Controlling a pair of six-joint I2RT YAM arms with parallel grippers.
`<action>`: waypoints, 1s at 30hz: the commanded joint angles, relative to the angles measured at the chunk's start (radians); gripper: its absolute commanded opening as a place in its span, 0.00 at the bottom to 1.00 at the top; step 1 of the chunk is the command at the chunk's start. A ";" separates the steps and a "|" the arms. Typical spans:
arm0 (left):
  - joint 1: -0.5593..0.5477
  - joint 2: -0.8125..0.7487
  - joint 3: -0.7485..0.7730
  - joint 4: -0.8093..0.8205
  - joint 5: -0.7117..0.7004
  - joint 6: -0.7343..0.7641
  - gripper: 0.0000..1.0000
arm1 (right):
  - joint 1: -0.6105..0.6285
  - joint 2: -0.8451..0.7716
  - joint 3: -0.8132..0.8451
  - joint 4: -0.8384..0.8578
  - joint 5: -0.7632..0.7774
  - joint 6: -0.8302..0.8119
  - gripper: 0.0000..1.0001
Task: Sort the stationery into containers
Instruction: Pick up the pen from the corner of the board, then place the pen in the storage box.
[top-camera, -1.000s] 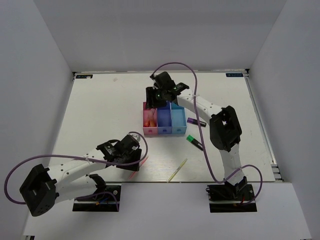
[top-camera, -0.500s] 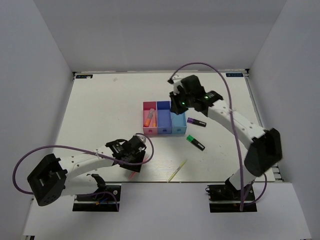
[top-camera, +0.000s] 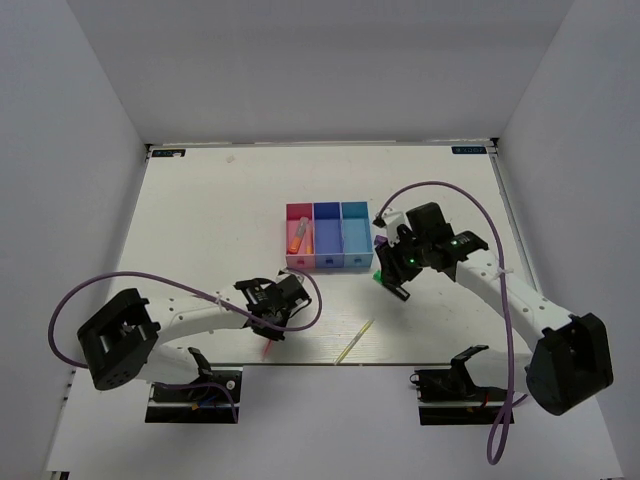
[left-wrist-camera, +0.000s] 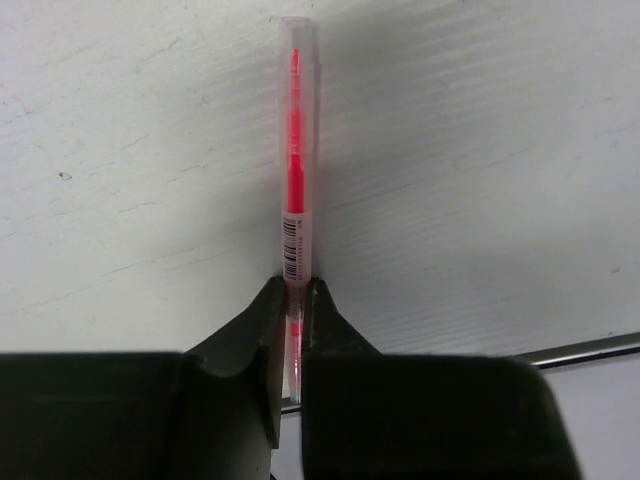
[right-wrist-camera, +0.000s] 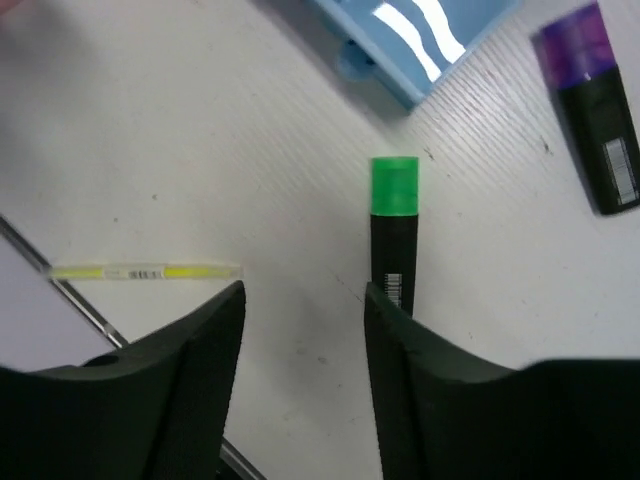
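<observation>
Containers (top-camera: 328, 238), three joined bins in pink-red, dark blue and light blue, sat beyond both grippers, with an orange item (top-camera: 298, 236) lying in the pink-red one. Right gripper (right-wrist-camera: 303, 300), the nearer one to the loose highlighters, hung low with its jaws partly apart and nothing between them. Just ahead lay the green-black highlighter (right-wrist-camera: 392, 235), its long axis running straight out from the jaws with the cap farthest away. It sat to one side of the gap, though, its black end by the finger nearer the purple-black highlighter (right-wrist-camera: 598, 150). A grasp seemed to turn on that offset: the jaws would need to shift across until the barrel lay between them. Left gripper (left-wrist-camera: 292, 295) was clamped tight on the near half of the pink pen (left-wrist-camera: 296, 170), which pointed straight out from the jaws. Yellow-green stick (right-wrist-camera: 140, 272) lay crosswise beyond the right gripper's other finger, apart from it
</observation>
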 joint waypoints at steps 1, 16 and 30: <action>-0.015 0.064 -0.019 0.000 -0.055 -0.023 0.00 | -0.007 -0.042 -0.020 -0.039 -0.187 -0.154 0.57; 0.080 0.182 0.626 -0.112 -0.049 0.154 0.00 | -0.004 -0.125 -0.196 -0.162 -0.499 -0.902 0.08; 0.278 0.616 1.057 -0.038 0.029 0.053 0.02 | -0.006 -0.187 -0.305 -0.114 -0.456 -1.153 0.41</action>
